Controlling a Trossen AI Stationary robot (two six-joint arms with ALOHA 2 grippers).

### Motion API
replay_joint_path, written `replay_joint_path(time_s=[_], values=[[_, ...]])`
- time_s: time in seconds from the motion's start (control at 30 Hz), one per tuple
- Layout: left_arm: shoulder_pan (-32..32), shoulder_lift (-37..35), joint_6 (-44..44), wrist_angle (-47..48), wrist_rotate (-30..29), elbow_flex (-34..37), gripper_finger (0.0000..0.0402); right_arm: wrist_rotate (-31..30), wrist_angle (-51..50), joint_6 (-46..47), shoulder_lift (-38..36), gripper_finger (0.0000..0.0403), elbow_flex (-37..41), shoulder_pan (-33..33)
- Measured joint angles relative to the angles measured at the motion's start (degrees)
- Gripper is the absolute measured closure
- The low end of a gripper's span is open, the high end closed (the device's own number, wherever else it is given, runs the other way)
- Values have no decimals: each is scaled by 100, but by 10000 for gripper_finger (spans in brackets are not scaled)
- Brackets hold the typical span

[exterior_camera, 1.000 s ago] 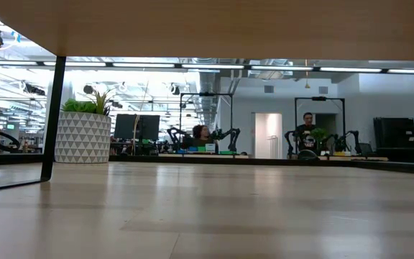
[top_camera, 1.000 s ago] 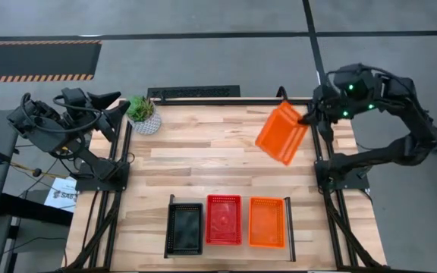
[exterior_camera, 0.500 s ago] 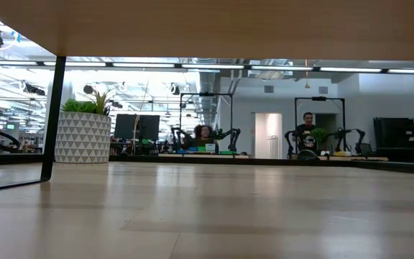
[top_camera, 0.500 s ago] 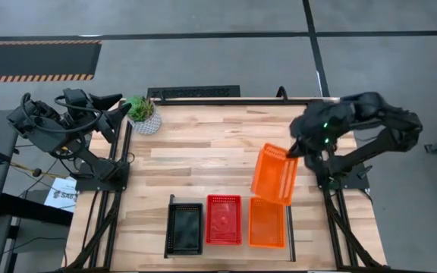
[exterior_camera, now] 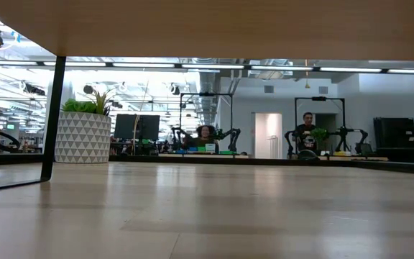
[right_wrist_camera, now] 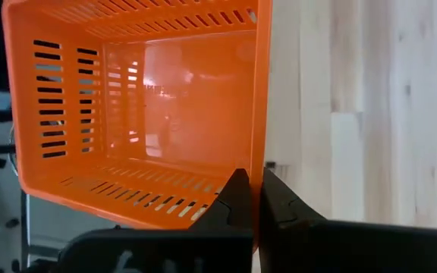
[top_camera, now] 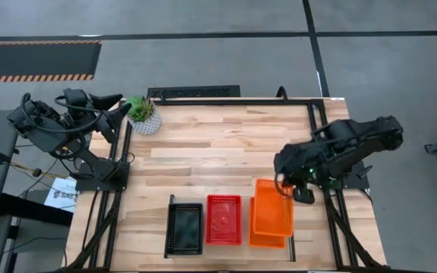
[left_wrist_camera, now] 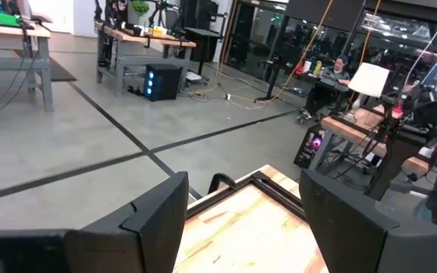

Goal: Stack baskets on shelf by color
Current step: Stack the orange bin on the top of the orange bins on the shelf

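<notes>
Right gripper (top_camera: 285,186): positioned over the table's 4 o'clock sector, just above the shelf's right end. In the right wrist view the two dark fingers (right_wrist_camera: 237,199) are nearly closed, pinching the thin side wall of an orange basket (top_camera: 273,205) at its rim. The held basket hangs open side up, slightly tilted, directly over a second orange basket (top_camera: 266,240), of which only the near edge and a strip of the left side show beneath it. Whether the two orange baskets touch cannot be told from above.

Shelf (top_camera: 230,248): lies at the table's 6 o'clock edge, bounded by thin black side rails. On it, from 9 to 3 o'clock: a black basket (top_camera: 184,229), a red basket (top_camera: 224,219) just beside it, then the orange pair. The black and red baskets sit upright, openings up.

Left gripper (left_wrist_camera: 241,220): parked off the table's 10 o'clock corner, well apart from the baskets. Its wrist view shows the fingers spread wide with nothing between them, pointing across the table's far edge toward the room.

Potted plant (top_camera: 143,114): stands at the table's 11 o'clock corner. Wooden table (top_camera: 218,152): centre bare.
</notes>
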State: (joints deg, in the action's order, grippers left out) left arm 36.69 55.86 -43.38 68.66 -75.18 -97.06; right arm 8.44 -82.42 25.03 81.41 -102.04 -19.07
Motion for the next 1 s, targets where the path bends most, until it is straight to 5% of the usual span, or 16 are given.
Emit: replay_joint_path(time_s=[0.33,1.0], values=[[-1,0,0,0,138,0,160,-255,25,350,432,397,-2,-581],[0,0,-61,0,136,0,160,-257,19,302,692,375,18,-566]])
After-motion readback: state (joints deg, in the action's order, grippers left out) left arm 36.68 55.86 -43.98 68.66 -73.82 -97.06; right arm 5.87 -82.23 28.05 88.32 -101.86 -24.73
